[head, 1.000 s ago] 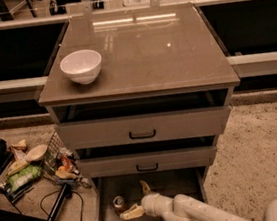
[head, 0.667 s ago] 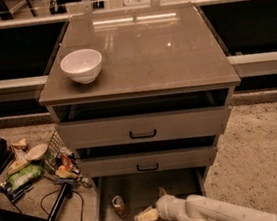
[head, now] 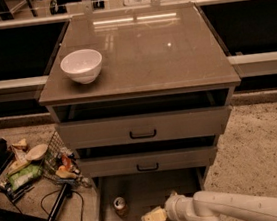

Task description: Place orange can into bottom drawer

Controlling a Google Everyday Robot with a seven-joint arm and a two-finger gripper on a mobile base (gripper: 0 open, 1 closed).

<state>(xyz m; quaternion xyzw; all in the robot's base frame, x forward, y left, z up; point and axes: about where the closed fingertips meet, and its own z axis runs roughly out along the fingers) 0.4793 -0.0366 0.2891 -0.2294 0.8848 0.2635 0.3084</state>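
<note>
The orange can (head: 120, 205) stands upright on the grey floor of the bottom drawer (head: 160, 188), near its left side. The drawer is pulled out under the two upper drawers. My gripper (head: 154, 215) is low over the drawer's front part, to the right of the can and apart from it, with nothing in it. My white arm (head: 231, 209) comes in from the lower right.
A white bowl (head: 81, 65) sits on the cabinet top (head: 141, 51) at the left. The two upper drawers (head: 143, 128) are closed. A wire basket of clutter (head: 59, 162) and a black pole (head: 51, 219) lie on the floor to the left.
My gripper has drawn back to the right and toward the drawer's front, away from the can. The can stands where it was.
</note>
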